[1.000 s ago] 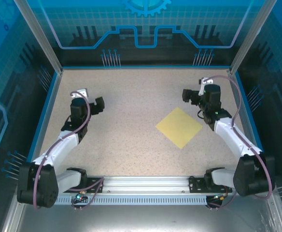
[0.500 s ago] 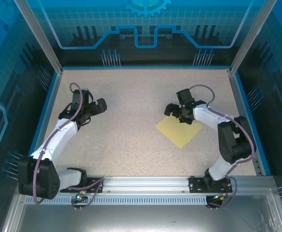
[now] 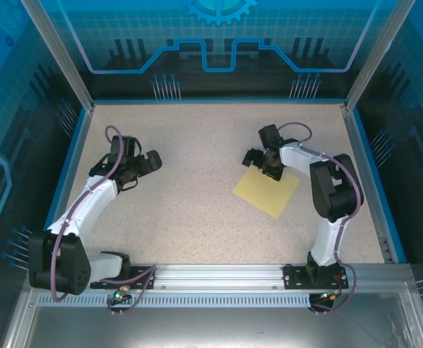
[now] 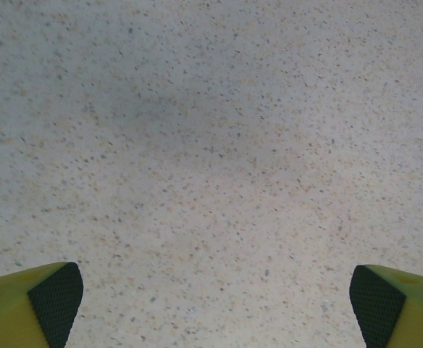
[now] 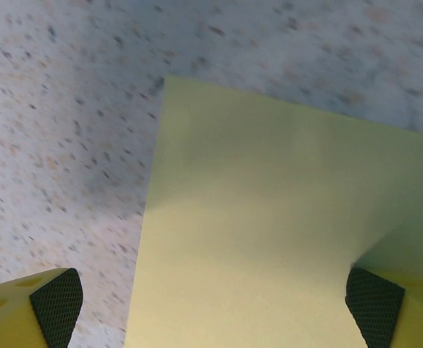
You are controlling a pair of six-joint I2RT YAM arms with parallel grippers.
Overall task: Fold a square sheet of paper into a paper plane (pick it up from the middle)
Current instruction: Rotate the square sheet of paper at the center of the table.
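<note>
The square sheet of paper point(image 3: 269, 193) lies flat on the speckled table, pale yellow and turned like a diamond, right of centre. My right gripper point(image 3: 264, 161) hovers over its far corner, jaws wide open. Seen from the right wrist, the paper point(image 5: 269, 232) spreads between the two fingertips point(image 5: 56, 304), one corner pointing away, and nothing is held. My left gripper point(image 3: 145, 163) is open at the left side of the table, well away from the sheet. Its fingertips point(image 4: 52, 301) frame bare tabletop. No folded plane is in view.
The speckled tabletop point(image 3: 197, 181) is bounded by a blue rim point(image 3: 74, 159) and transparent blue walls. A metal rail point(image 3: 211, 275) carrying both arm bases runs along the near edge.
My right arm has swung in from the right edge and lowered over the far corner of the paper. The left gripper has shifted slightly forward and down. The paper has moved slightly.
</note>
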